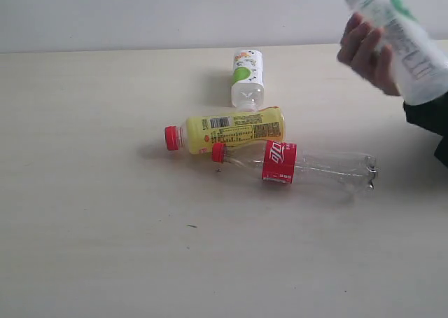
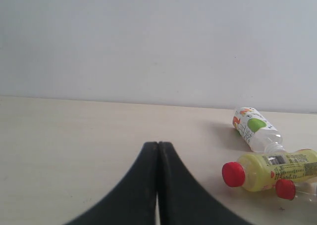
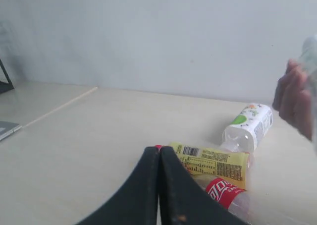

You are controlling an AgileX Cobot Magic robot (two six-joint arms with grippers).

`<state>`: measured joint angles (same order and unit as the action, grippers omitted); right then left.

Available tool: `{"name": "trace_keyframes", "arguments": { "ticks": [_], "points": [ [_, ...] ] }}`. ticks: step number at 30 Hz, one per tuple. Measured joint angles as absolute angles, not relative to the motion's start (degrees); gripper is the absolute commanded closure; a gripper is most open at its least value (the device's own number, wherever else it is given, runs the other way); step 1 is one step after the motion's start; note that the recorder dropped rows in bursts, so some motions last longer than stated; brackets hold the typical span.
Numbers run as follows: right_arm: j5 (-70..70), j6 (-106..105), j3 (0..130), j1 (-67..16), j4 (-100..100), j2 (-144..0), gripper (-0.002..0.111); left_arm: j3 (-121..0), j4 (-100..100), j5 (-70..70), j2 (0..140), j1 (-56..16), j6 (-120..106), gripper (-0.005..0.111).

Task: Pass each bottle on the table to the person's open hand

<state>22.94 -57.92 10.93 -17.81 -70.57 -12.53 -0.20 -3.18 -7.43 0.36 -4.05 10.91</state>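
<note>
My left fingers [image 2: 150, 160] and right fingers [image 3: 150, 163] were pressed together, empty. I judged one handover done, since the hand [image 1: 364, 52] gripped a white-capped bottle [image 1: 406, 45] well apart from the yellow bottle [image 1: 234, 129]. Against that lay the clear bottle [image 1: 308, 165], with the green-labelled bottle [image 1: 247, 73] just beside it, all waiting on the surface [image 1: 105, 227].

My black left gripper [image 2: 158, 146] sits over the pale cream wood-grain table [image 2: 74, 136], fingers pressed together on nothing; ahead lies a white plastic bottle with a green-and-white label [image 2: 253, 128]; just beside it lies a yellow plastic bottle with a red cap [image 2: 270, 170]; against that, the red-capped neck of a clear plastic bottle [image 2: 287, 189].
</note>
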Motion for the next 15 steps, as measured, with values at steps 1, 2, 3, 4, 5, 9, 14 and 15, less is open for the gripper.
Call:
{"name": "trace_keyframes", "arguments": {
  "ticks": [1, 2, 3, 4, 5, 9, 14, 15],
  "points": [
    [22.94, -58.03, 10.80, -17.81, -70.67, -12.43, 0.108, -0.20, -3.18, -7.43, 0.36, -4.05, 10.91, 0.107],
    [22.86, -58.04, 10.66, -17.81, -70.80, -12.29, 0.108, -0.20, -3.18, -7.43, 0.36, -4.05, 10.91, 0.107],
    [22.82, -58.04, 10.54, -17.81, -70.89, -12.19, 0.108, -0.20, -3.18, -7.43, 0.36, -4.05, 10.91, 0.107],
    [22.72, -58.12, 10.43, -17.81, -70.89, -12.19, 0.108, -0.20, -3.18, -7.43, 0.36, -4.05, 10.91, 0.107],
    [22.72, -58.12, 10.51, -17.81, -71.03, -12.19, 0.108, -0.20, -3.18, -7.43, 0.36, -4.05, 10.91, 0.107],
    [22.72, -58.12, 10.51, -17.81, -71.20, -12.19, 0.108, -0.20, -3.18, -7.43, 0.36, -4.05, 10.91, 0.107],
    [22.60, -58.12, 10.51, -17.81, -71.31, -12.19, 0.108, -0.20, -3.18, -7.43, 0.36, -4.05, 10.91, 0.107],
    [22.48, -58.12, 10.51, -17.81, -71.36, -12.19, 0.108, -0.20, -3.18, -7.43, 0.36, -4.05, 10.91, 0.107]
  ]
}}
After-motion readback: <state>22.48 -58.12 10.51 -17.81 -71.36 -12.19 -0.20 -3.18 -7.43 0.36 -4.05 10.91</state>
